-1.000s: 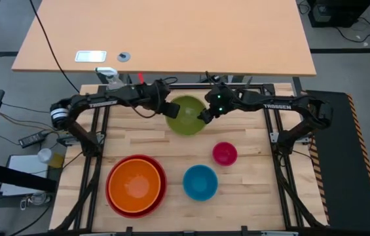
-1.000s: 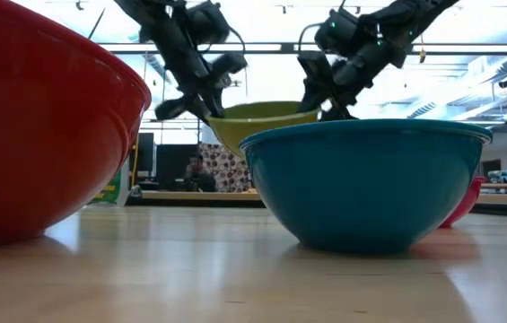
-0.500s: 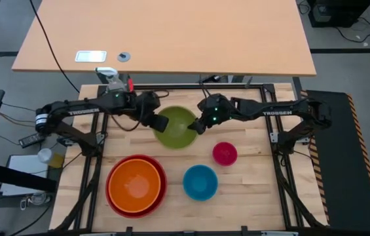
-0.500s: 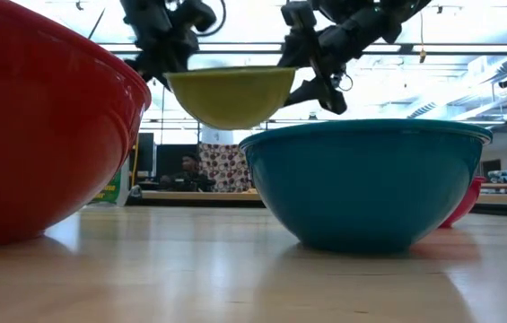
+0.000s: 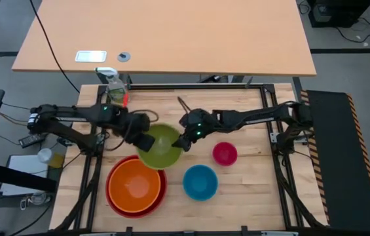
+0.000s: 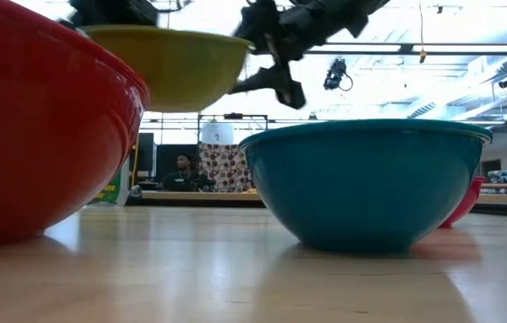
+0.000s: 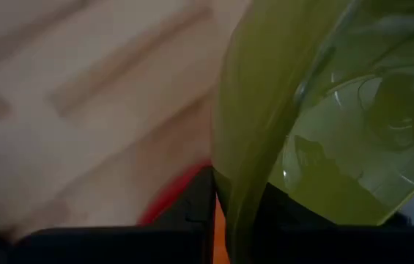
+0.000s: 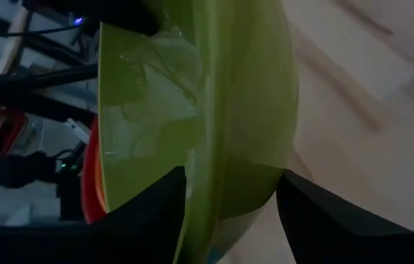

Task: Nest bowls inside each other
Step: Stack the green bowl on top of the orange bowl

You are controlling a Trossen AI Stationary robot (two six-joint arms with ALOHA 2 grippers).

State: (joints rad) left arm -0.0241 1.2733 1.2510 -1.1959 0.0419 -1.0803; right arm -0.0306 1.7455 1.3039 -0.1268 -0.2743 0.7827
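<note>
The lime green bowl [image 5: 162,149] hangs in the air between my two grippers, over the far rim of the orange bowl [image 5: 134,185], which sits nested in the red bowl [image 5: 162,190]. My left gripper [image 5: 144,141] is shut on the green bowl's left rim. My right gripper [image 5: 183,141] is on its right rim. The blue bowl [image 5: 200,181] and the small pink bowl [image 5: 224,153] stand by themselves on the table to the right. My left gripper has the green bowl's left rim [image 7: 242,209] between its fingers, one finger inside the bowl and one outside. It comes slanting down from the table's left. The bowl [image 6: 172,63] hangs clear of the table, mouth up. My right gripper straddles the green bowl's right rim [image 8: 207,183], one finger [image 8: 170,198] inside and one finger [image 8: 302,202] against the outer wall. It comes from the table's right, slanting a little downward. The bowl is lifted clear and roughly level.
A spray bottle [image 5: 114,85] stands at the table's far left corner. Bare wooden tabletop [image 5: 237,121] lies along the far side. In the low view the red bowl [image 6: 38,126] and the blue bowl [image 6: 365,179] fill the foreground; a person sits in the room beyond.
Both grippers have carried the green bowl toward the table's near edge and to the left, and somewhat upward. It has gone from the far middle of the table to above the far rim of the orange and red bowls, staying mouth up.
</note>
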